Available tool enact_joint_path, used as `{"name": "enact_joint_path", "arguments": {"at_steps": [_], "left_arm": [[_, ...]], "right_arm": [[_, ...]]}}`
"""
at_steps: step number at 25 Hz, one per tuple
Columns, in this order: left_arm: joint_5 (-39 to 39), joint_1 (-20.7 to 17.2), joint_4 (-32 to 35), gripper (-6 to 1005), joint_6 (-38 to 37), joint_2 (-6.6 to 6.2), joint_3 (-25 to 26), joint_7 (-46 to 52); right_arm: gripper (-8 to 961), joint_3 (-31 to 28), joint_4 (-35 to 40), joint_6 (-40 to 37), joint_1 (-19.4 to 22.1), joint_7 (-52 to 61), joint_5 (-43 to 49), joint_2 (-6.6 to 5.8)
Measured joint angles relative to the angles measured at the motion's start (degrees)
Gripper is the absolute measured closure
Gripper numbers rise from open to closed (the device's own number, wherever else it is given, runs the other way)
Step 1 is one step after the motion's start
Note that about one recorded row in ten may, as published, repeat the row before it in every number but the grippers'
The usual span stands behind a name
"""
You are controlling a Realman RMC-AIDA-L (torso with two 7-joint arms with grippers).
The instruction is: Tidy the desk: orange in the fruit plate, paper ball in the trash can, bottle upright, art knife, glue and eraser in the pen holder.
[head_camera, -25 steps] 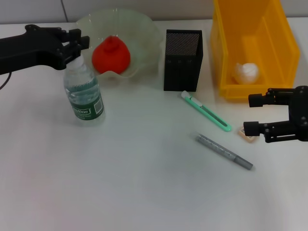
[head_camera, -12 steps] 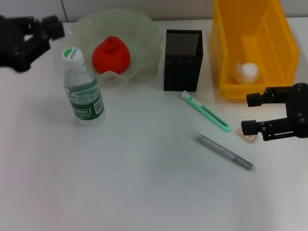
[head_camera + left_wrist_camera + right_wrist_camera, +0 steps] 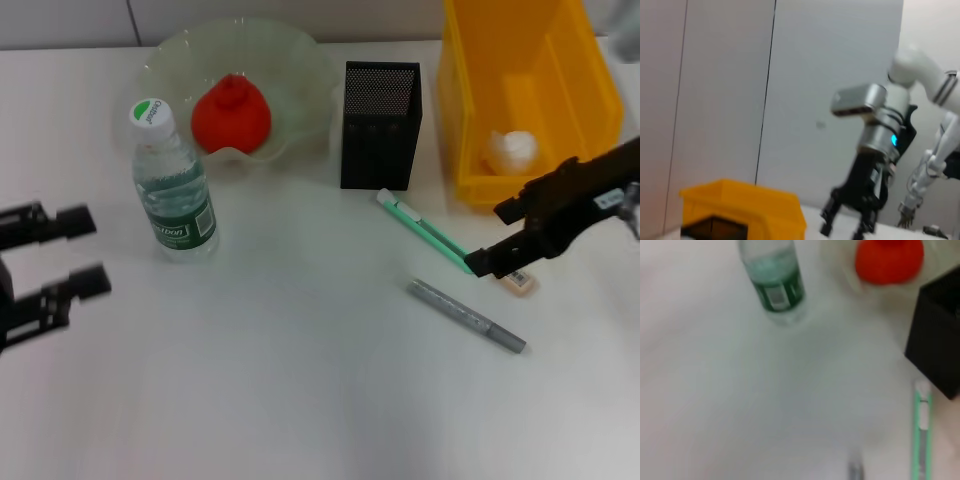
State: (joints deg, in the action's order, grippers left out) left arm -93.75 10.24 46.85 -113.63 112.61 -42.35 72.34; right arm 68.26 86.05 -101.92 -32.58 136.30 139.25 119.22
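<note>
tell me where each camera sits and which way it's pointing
Head view: high on the robot, looking down at the desk; left gripper and right gripper show, both open.
Left wrist view: looks level across at the trash can and the right gripper.
Right wrist view: looks down at the bottle, orange and pen holder; no jaws show.
Shared: all three appear in the head view too.

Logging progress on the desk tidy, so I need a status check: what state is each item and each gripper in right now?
orange: in the fruit plate
paper ball: in the trash can
bottle: upright, capped
pen holder: upright
art knife, grey pen, eraser: lying on the desk
left gripper: open, empty
right gripper: open, over the knife's end
</note>
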Motion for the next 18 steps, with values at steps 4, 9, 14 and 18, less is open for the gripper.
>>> {"name": "enact_joint_path", "arguments": {"at_steps": [4, 9, 14, 18], "left_arm": [[-3.0, -0.2, -3.9, 364, 0.2, -0.52, 0.4, -2.4], [-4.3, -0.1, -4.7, 280, 0.4, -0.52, 0.6, -3.1], [-4.3, 0.5, -4.8, 197, 0.4, -0.46, 0.6, -3.0], [-4.3, 1.0, -4.7, 180, 0.4, -0.37, 0.7, -2.7]], "right_arm": [[136, 6.6, -2.9, 3.9, -5.3, 9.8, 6.5, 0.12], [136, 12.0, -9.0, 10.8, -9.4, 17.6, 8.0, 0.14], [136, 15.2, -16.3, 16.8, -12.3, 21.6, 8.1, 0.29], [137, 17.0, -21.2, 21.9, -13.5, 22.8, 8.2, 0.35]]}}
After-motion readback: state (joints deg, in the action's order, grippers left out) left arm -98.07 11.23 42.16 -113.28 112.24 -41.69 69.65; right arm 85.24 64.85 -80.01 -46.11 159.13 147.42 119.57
